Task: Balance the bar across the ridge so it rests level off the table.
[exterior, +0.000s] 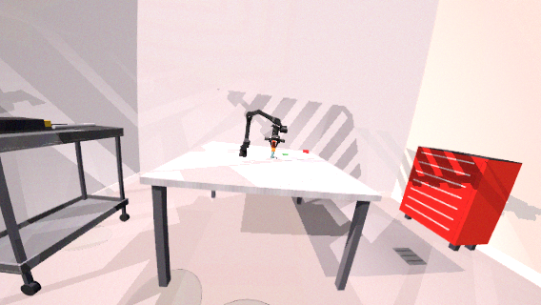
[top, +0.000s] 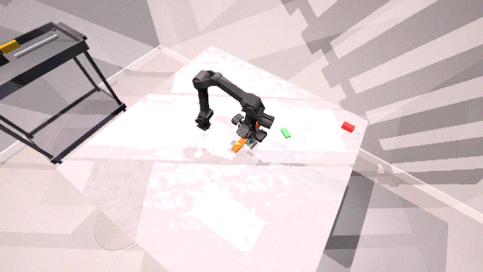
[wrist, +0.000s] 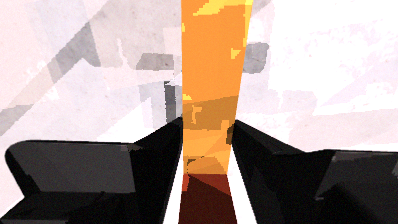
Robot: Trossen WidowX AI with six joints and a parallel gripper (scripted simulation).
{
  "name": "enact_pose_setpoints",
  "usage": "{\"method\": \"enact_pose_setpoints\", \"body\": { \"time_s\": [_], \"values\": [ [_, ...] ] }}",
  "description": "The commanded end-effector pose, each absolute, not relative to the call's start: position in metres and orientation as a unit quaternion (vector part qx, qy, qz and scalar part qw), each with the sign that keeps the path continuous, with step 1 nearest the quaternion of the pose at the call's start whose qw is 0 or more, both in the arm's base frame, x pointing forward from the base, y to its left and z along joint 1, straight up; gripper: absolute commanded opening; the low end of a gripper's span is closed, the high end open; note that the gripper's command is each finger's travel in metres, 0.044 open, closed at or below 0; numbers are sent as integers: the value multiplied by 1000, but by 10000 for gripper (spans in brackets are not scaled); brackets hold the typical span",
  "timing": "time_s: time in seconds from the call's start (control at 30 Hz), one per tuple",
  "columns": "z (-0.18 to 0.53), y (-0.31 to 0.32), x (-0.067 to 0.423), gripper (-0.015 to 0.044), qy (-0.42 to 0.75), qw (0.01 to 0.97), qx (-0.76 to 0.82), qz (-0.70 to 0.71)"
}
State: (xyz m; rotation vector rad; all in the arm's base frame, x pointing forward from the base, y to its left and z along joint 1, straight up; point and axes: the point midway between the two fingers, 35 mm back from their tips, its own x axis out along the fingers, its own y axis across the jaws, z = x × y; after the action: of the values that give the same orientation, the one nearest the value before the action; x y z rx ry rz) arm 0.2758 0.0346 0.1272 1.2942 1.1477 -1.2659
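Note:
The bar (top: 239, 145) (exterior: 273, 149) (wrist: 212, 60) is orange along its visible length, with a dark red part at the near end in the wrist view. My gripper (top: 250, 135) (exterior: 273, 143) (wrist: 207, 124) is shut on the bar, one black finger on each side. The orange end sticks out beyond the fingers toward the front left in the top view. The small teal ridge (exterior: 272, 155) shows just below the bar and gripper in the exterior view. It is mostly hidden in the top view, and I cannot make it out in the wrist view. Contact between bar and ridge cannot be told.
A green block (top: 285, 133) (exterior: 285, 154) lies on the white table (top: 178, 191) (exterior: 229, 178) to the right of the gripper. A red cylinder (top: 348, 127) (exterior: 306, 152) lies farther right, near the table's edge. A dark cart and a red drawer cabinet stand off the table.

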Motion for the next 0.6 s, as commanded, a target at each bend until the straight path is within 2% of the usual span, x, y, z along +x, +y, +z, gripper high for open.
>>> {"method": "enact_pose_setpoints", "body": {
  "time_s": [0.0,0.57],
  "values": [
    [122,35,276,0,468,478,532,-518],
    [116,35,275,0,468,478,532,-519]
  ]
}}
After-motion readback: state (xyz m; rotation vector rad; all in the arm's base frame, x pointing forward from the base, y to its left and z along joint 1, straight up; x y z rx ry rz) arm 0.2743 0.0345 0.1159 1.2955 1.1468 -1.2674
